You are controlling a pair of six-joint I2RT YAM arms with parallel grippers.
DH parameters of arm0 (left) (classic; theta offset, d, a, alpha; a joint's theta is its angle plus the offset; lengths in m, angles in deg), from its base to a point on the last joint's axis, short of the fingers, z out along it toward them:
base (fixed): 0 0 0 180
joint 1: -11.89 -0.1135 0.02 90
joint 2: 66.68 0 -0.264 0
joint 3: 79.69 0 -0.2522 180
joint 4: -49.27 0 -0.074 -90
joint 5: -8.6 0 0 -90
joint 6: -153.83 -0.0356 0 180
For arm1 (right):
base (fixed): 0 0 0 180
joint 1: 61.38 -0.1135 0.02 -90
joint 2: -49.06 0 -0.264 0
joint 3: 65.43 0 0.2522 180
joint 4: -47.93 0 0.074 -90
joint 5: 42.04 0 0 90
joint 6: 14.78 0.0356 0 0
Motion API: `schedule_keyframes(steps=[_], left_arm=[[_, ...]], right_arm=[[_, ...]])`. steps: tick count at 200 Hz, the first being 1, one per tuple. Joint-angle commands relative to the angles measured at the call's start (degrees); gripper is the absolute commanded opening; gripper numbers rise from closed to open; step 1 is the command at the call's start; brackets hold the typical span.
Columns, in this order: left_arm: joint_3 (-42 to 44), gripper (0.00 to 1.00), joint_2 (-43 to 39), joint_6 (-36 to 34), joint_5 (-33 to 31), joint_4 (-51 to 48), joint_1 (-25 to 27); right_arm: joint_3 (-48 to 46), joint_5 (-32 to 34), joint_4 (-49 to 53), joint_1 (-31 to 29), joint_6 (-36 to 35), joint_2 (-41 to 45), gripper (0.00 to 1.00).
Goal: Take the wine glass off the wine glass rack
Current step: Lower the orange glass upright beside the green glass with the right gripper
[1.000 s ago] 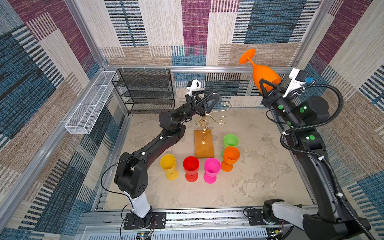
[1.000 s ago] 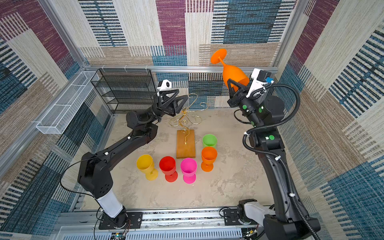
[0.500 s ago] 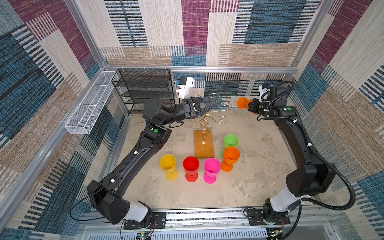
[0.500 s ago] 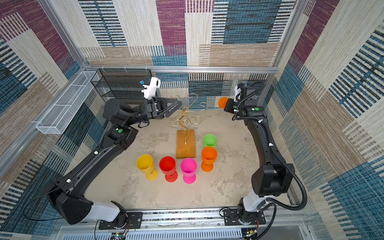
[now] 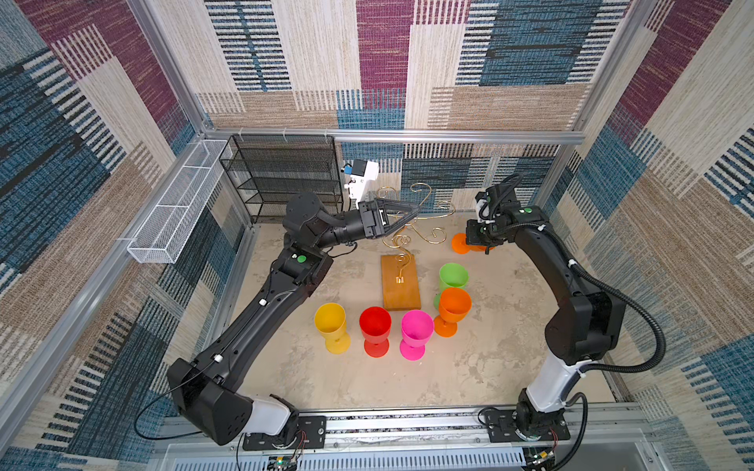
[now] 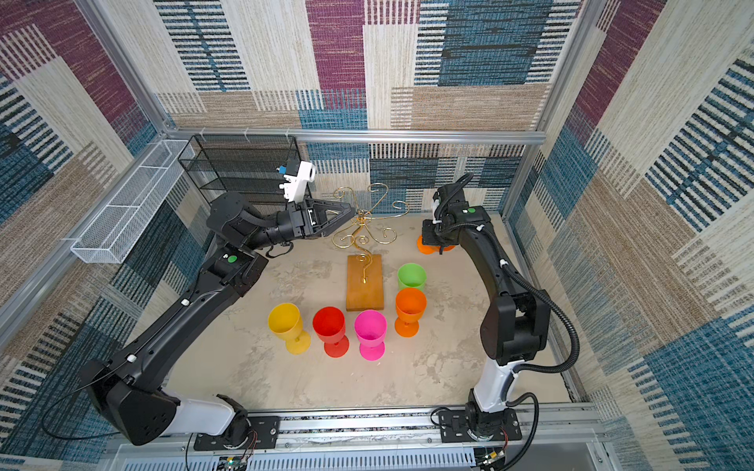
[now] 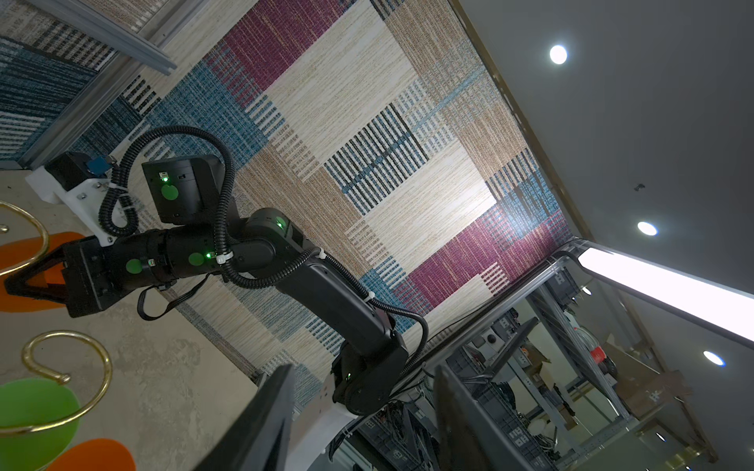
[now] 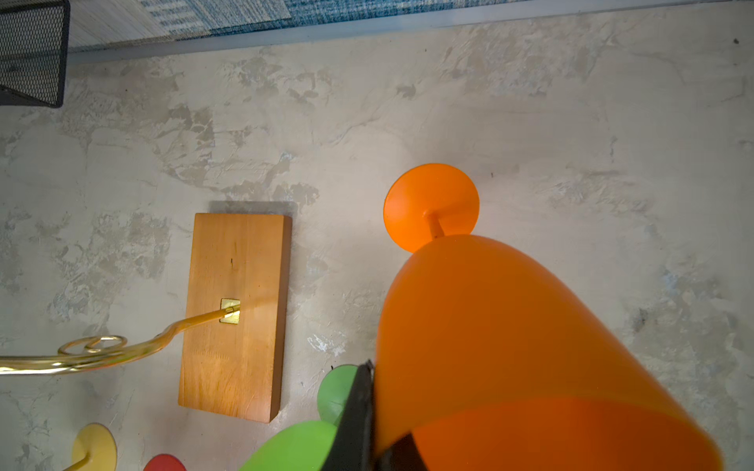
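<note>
Pinching the orange wine glass (image 8: 510,346) in our right gripper (image 5: 475,240), we hold our left gripper (image 5: 413,212) agape beside the wine glass rack (image 5: 402,293).

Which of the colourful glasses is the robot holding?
The orange wine glass at the back right, clamped in the right gripper. The other orange glass stands free beside the green glass.

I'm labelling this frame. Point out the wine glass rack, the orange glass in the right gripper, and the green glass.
wine glass rack (image 5: 406,293): in a top view, on its wooden base.
held orange wine glass (image 8: 510,346): right wrist view, on its bowl.
green glass (image 6: 412,276): in a top view, inside its bowl.
</note>
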Motion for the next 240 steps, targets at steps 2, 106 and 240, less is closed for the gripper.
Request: schedule_keyframes(steps=[2,106,240], left_arm=[[0.6,0.57,-0.2,0.9,1.9,3.5,-0.4],[-0.1,0.57,-1.3,-2.8,2.0,-2.0,-1.8],[-1.1,0.57,0.5,-1.4,3.7,-1.0,-1.9]], right_arm=[[0.3,1.6,2.1,-1.2,-1.2,-1.0,0.0],[0.6,0.8,5.6,-3.9,-2.4,-3.6,0.0],[4.2,0.1,8.9,-4.7,-3.7,-6.6,0.02]])
